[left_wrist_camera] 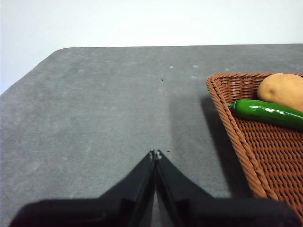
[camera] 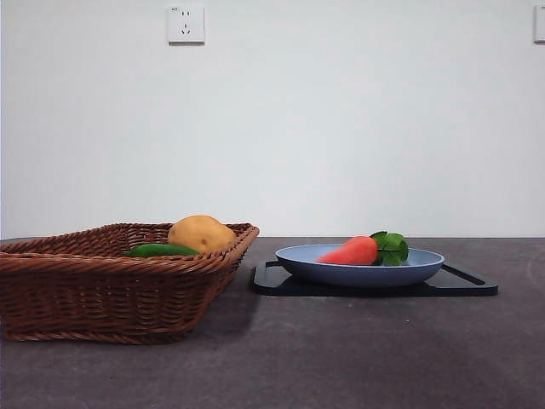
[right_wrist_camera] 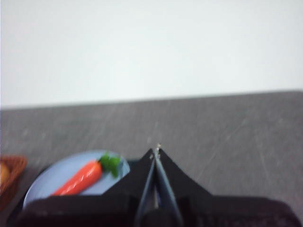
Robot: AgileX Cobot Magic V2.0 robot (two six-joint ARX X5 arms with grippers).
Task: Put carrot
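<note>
The red-orange carrot with green leaves lies in a blue plate on a black tray, right of the basket. In the right wrist view the carrot shows on the plate, beside and below my right gripper, which is shut and holds nothing. My left gripper is shut and empty over bare table, to the side of the wicker basket. Neither arm shows in the front view.
The brown wicker basket stands at the left and holds a yellow-brown potato and a slim dark green vegetable. Grey tabletop runs in front. A white wall with a socket stands behind.
</note>
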